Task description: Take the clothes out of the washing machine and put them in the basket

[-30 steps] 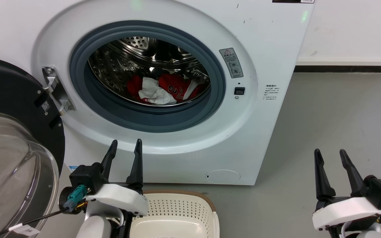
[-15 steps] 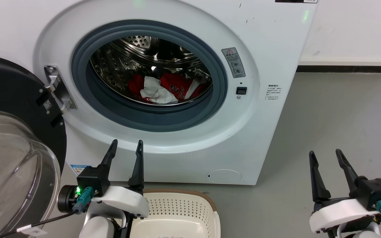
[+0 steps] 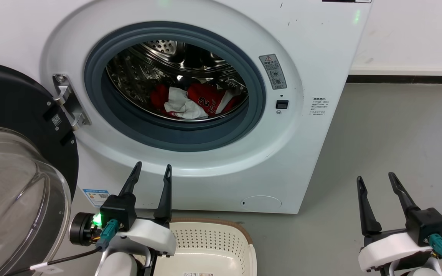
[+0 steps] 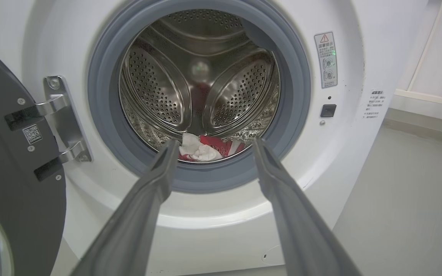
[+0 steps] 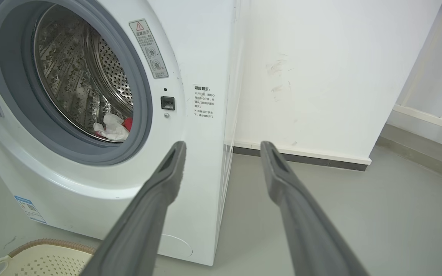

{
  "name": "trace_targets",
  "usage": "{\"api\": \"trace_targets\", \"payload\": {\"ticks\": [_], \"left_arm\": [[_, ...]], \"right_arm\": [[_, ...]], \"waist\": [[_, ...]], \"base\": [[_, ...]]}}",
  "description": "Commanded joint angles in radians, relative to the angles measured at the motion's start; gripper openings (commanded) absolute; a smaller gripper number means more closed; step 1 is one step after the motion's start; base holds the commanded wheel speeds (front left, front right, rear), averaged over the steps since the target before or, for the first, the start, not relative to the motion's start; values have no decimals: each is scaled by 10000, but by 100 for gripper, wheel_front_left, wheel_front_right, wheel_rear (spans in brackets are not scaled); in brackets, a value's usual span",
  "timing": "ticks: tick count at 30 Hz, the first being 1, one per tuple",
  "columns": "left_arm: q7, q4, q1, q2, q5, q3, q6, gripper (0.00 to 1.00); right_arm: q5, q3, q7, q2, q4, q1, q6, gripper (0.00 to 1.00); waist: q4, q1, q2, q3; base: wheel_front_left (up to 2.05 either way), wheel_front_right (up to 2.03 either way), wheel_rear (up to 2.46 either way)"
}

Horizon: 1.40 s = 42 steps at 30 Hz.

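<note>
The white washing machine (image 3: 313, 50) stands before me with its round door (image 3: 10, 126) swung open to the left. Inside the steel drum lie the clothes (image 3: 196, 103), a red jersey with white numbers and a white cloth on top; they also show low in the drum as clothes (image 4: 205, 148) and clothes (image 5: 112, 127). The cream basket (image 3: 209, 245) sits on the floor below the door opening. My left gripper (image 3: 152, 169) is open, just above the basket's left back rim and below the drum opening. My right gripper (image 3: 375, 179) is open over the floor, right of the machine.
Grey floor (image 3: 393, 134) stretches to the right of the machine up to a white wall with a dark skirting (image 3: 401, 79). The open door with its glass bowl (image 3: 6, 191) takes up the left side, close beside my left arm.
The head camera has shifted slightly, so the machine sits a little further right. Both grippers sit about where they were, both still open.
</note>
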Motion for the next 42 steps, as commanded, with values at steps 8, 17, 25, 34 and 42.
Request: {"api": "trace_targets", "payload": {"ticks": [8, 17, 25, 34, 42], "left_arm": [[-72, 67, -17, 17, -26, 11, 34, 100], [-72, 42, -41, 17, -4, 26, 69, 100], [-72, 35, -126, 17, 42, 58, 43, 100], [-70, 268, -881, 15, -25, 40, 150, 100], [-70, 960, -2359, 46, 91, 340, 185, 100]], "right_arm": [[-94, -9, -90, -24, 97, -22, -3, 100], [-36, -23, -128, -24, 150, -74, -3, 100], [32, -14, -140, -24, 117, -100, -3, 100], [215, 36, -149, -23, -77, -503, -3, 100], [295, 293, -201, -23, -320, -1249, -3, 100]], "waist": [[22, 0, 0, 42], [47, 0, 0, 58], [59, 0, 0, 138], [52, 0, 0, 937], [-244, 0, 0, 2352]], "base": [[0, 0, 0], [0, 0, 0], [0, 0, 0], [0, 0, 0], [0, 0, 0]]}}
